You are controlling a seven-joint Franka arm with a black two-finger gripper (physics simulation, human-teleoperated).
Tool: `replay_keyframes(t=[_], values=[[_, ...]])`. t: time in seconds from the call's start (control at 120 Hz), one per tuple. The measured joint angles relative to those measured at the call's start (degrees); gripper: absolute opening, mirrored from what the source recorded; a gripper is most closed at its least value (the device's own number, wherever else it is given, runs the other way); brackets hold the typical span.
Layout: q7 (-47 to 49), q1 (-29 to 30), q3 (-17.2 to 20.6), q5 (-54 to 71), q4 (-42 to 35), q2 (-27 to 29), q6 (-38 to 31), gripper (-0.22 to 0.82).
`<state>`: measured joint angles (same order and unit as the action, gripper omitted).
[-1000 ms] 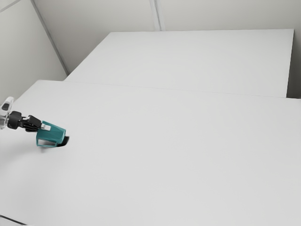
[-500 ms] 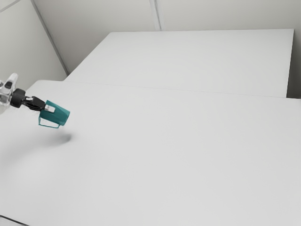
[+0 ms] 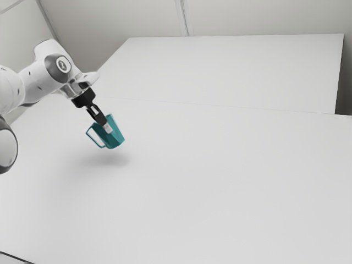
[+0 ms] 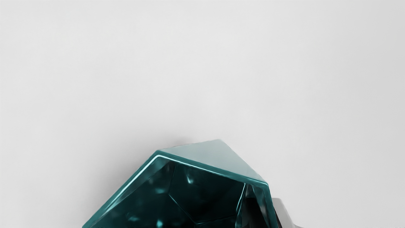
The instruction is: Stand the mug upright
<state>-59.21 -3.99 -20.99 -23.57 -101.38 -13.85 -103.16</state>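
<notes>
the mug (image 3: 115, 138) hangs tilted above the surface (image 3: 220, 181), its shadow (image 3: 104, 160) apart from it near 6 o'clock in the exterior view. the gripper (image 3: 107, 127) is closed on it near the mouth end, far enough shut to carry its weight; whether a finger sits inside the wall i cannot tell. from the gripper the body lies toward 5 o'clock, and its long axis runs roughly with the fingers, mouth toward 11, base toward 5. the handle (image 3: 93, 140) juts on the 8 o'clock side. the wrist view looks into the open mouth. with only 1 arm here, that same wrist must do the righting: i judge the base should swing from 5 to 6 o'clock, then go straight down. set down at this lean, it would land on a base edge and could rock over.
</notes>
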Motion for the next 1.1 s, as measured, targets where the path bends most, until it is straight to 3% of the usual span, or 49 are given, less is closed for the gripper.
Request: replay_keyframes(t=[0.225,0.5,0.783,1.1], values=[[7.39,-9.17,-0.09,9.26,-5.87,1.98,-9.49,-0.18],[17.54,-15.57,-0.1,19.44,-11.29,2.55,-21.16,-0.18],[25.62,-17.03,-0.04,21.4,-12.87,1.91,-29.34,-0.17],[31.31,-17.04,0.06,19.78,-12.7,-1.21,-32.33,-0.17]])
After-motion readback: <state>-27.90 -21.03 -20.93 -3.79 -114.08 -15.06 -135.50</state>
